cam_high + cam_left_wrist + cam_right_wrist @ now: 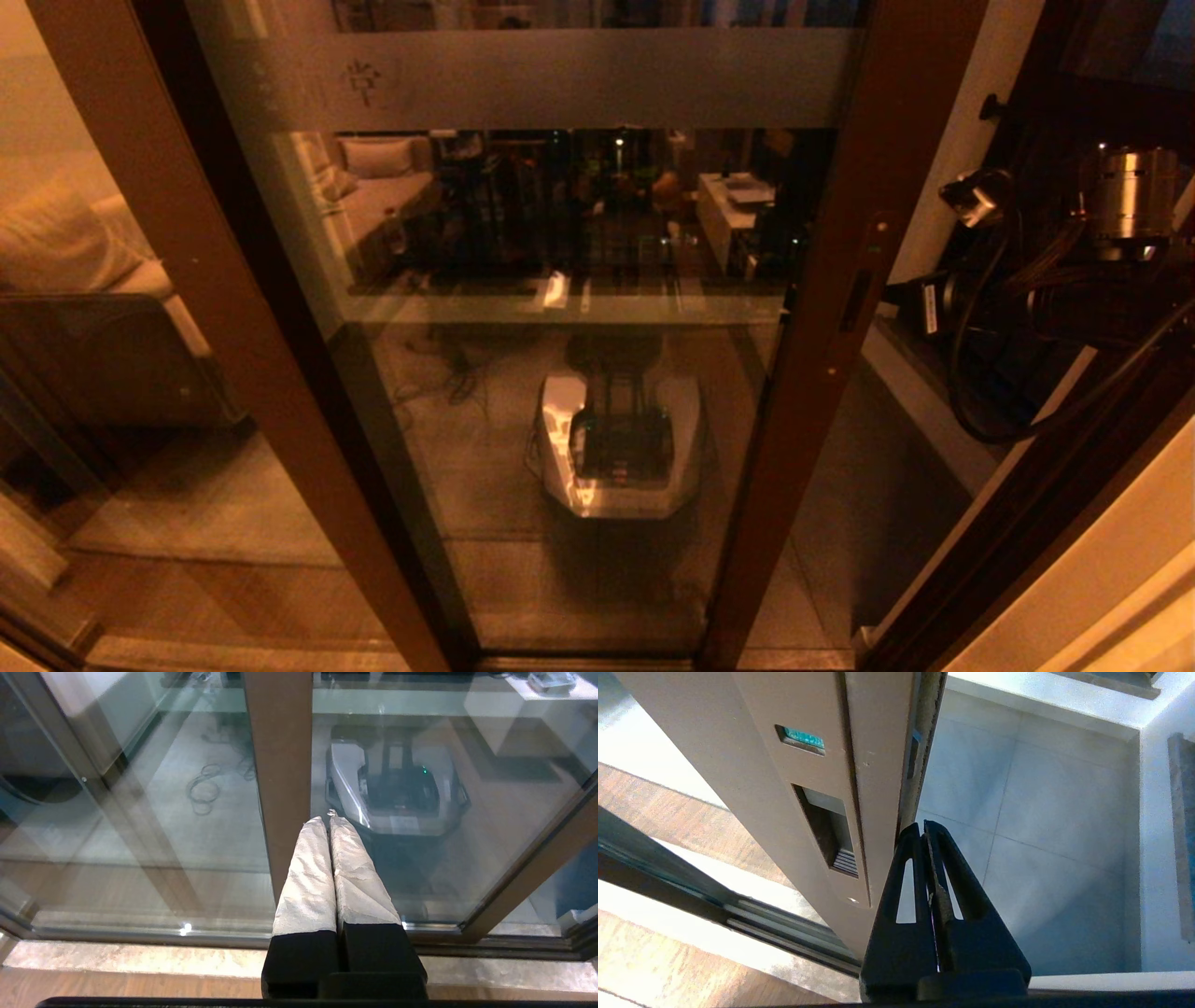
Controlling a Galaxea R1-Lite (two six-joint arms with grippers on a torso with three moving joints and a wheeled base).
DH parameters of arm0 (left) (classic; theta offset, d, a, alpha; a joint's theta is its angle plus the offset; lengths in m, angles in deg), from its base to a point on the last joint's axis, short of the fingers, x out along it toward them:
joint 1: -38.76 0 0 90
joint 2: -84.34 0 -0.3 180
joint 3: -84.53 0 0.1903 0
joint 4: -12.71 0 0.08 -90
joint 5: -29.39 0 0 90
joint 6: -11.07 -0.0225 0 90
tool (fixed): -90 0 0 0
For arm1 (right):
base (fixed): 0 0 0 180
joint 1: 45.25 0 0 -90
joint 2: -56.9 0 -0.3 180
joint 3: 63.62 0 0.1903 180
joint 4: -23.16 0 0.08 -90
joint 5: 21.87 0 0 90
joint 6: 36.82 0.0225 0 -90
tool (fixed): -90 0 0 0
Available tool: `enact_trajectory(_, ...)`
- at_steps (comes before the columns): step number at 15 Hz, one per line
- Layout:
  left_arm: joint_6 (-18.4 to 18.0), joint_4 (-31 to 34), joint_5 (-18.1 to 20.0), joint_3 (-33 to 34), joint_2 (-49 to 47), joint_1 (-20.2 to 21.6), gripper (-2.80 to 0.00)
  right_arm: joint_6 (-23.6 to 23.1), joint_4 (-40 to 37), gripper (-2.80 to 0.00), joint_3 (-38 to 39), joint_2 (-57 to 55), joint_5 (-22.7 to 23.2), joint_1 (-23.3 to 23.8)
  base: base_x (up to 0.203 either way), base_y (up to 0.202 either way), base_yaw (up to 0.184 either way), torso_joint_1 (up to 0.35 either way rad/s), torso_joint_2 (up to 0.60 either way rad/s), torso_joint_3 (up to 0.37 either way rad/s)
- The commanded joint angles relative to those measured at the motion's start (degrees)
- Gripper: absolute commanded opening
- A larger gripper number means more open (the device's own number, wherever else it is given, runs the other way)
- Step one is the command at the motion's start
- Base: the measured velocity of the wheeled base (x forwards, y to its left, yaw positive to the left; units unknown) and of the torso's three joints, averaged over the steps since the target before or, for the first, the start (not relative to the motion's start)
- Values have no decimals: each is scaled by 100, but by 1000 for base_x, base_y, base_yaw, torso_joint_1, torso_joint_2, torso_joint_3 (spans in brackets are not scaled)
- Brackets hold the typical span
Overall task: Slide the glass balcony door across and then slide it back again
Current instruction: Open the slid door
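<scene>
Now the right gripper (pixel 923 828), clenched on nothing, sits just beside the open edge of the glass balcony door (pixel 784 788) (left gripper (pixel 330 820) also clenched, parked), so its narrow tips could slip off the stile and the door would stay.

The glass balcony door (pixel 560 280) runs past the top edge, and its frosted characters are too faint to read.

black gripper (pixel 924 828) fingers – white-wrapped left fingers (pixel 308 877)
</scene>
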Motion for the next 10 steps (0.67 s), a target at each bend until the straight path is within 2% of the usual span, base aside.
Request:
enact_trajectory(1,0,3,0,-1,-7,2,-280,-6,4,-280,7,-29,26,-62,0,0,0,0,0,0)
enact_trajectory(10,0,3,0,-1,-7,2,-280,19,4,-280,7,-20,-184,-445,0,0,0,0,0,0)
